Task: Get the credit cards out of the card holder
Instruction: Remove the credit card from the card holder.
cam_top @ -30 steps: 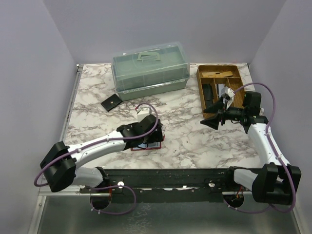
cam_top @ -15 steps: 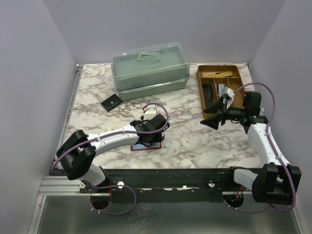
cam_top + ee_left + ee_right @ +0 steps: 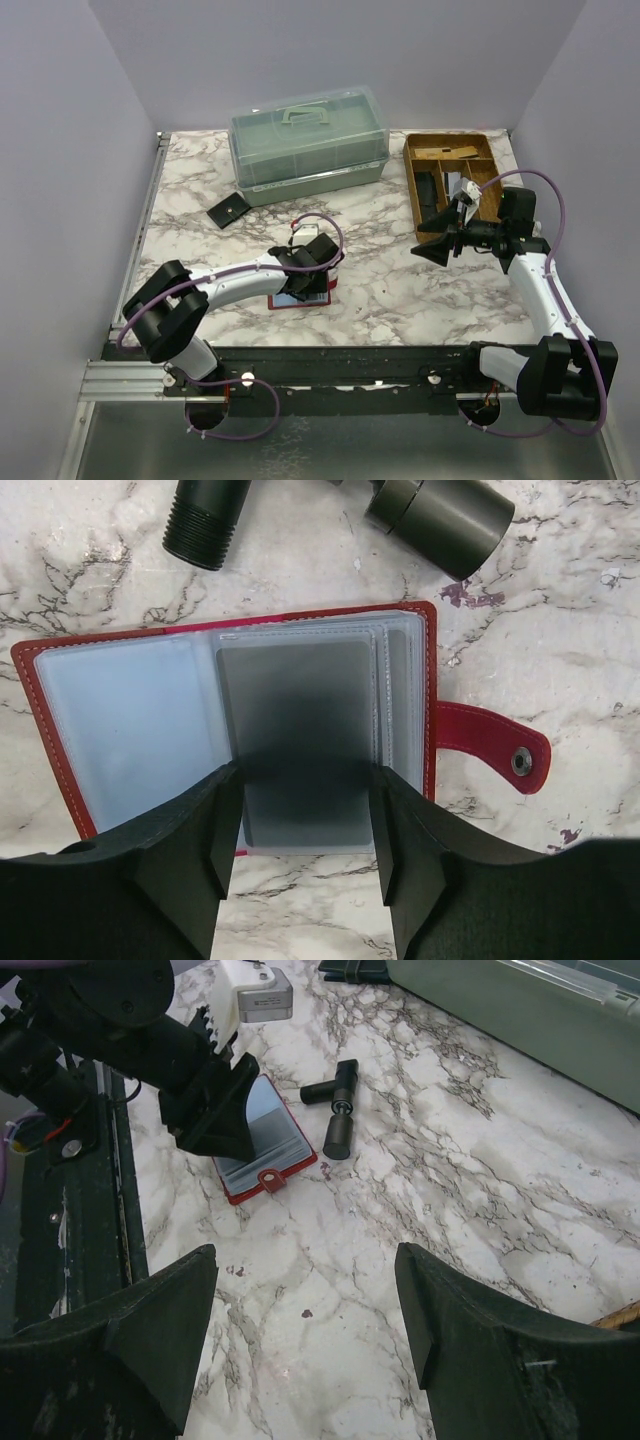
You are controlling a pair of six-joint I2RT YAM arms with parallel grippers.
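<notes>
Thin, probably stiff and slick card in open holder, best pinched by its side edges; left fingers spread astride it, right fingers spread, empty.

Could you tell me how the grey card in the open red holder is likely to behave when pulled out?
The grey card looks thin and flat, so probably light and fairly stiff. It sits in a clear sleeve, so it may stick and drag the loose red holder along.
</notes>
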